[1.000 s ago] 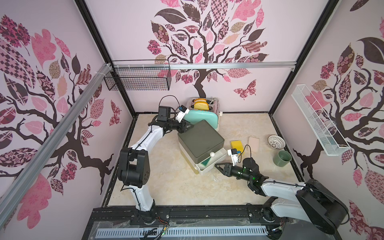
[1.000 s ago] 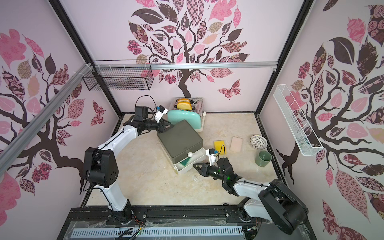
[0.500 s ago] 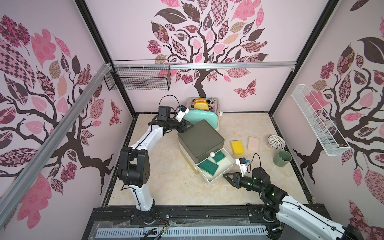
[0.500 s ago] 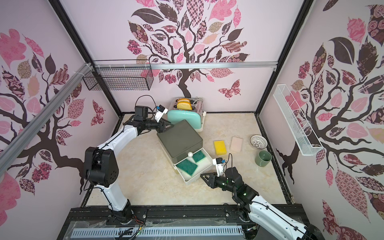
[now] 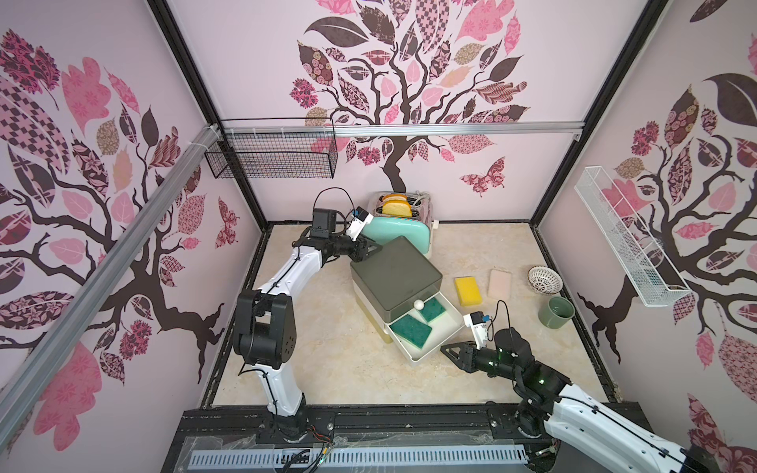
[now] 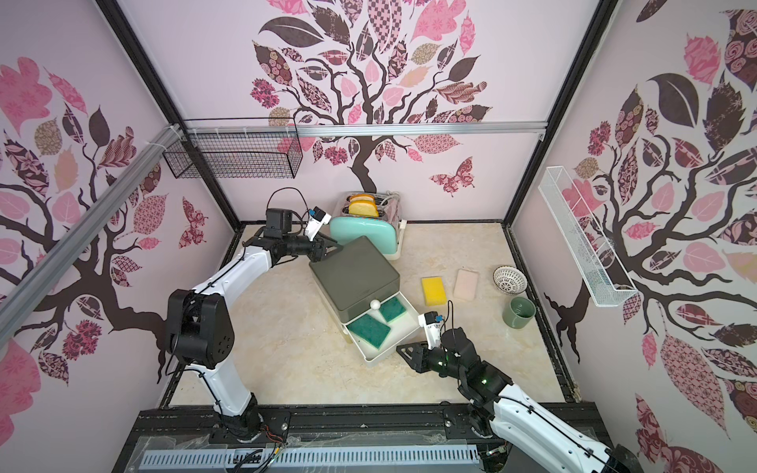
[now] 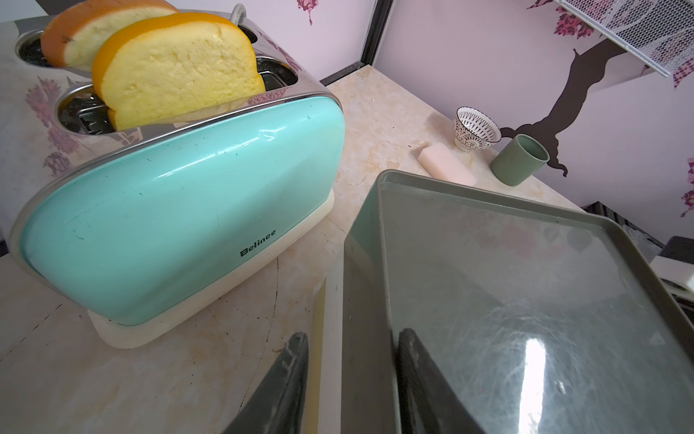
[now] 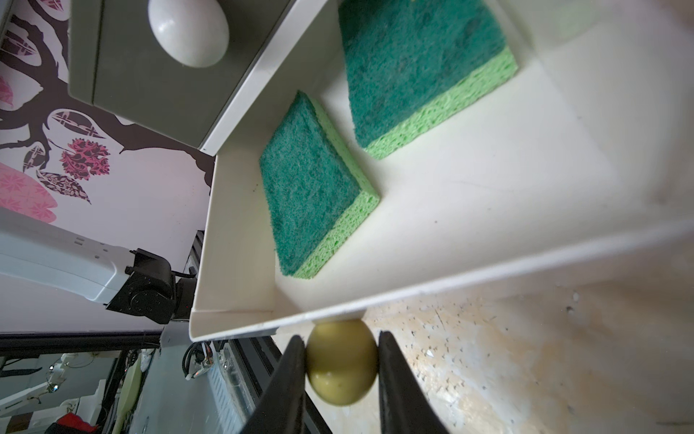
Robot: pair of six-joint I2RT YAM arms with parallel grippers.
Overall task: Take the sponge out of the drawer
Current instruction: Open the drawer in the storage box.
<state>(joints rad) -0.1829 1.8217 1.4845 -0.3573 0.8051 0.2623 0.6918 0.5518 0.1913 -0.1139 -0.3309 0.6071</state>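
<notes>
A white drawer (image 5: pixel 438 343) (image 6: pixel 393 346) stands pulled out of a grey-green cabinet (image 5: pixel 395 274) (image 6: pixel 354 272). Two green sponges lie flat in it, one (image 5: pixel 411 331) (image 8: pixel 311 184) near the front wall, the other (image 5: pixel 431 309) (image 8: pixel 417 60) further in. At the drawer's front, my right gripper (image 5: pixel 444 350) (image 8: pixel 341 336) is shut on the yellow-green knob (image 8: pixel 341 370). My left gripper (image 5: pixel 370 247) (image 7: pixel 353 332) is shut on the cabinet's back edge, one finger down the side wall and one over the top.
A teal toaster (image 5: pixel 399 233) holding bread stands behind the cabinet. To the right of the drawer lie a yellow sponge (image 5: pixel 467 290) and a pink one (image 5: pixel 500 283), then a patterned bowl (image 5: pixel 545 280) and a green cup (image 5: pixel 556 312). A white knob (image 5: pixel 418 304) sticks out above the drawer.
My right gripper has drawn back toward the front with the knob, pulling the drawer from barely open to well out and baring both sponges. The left arm has held still.
</notes>
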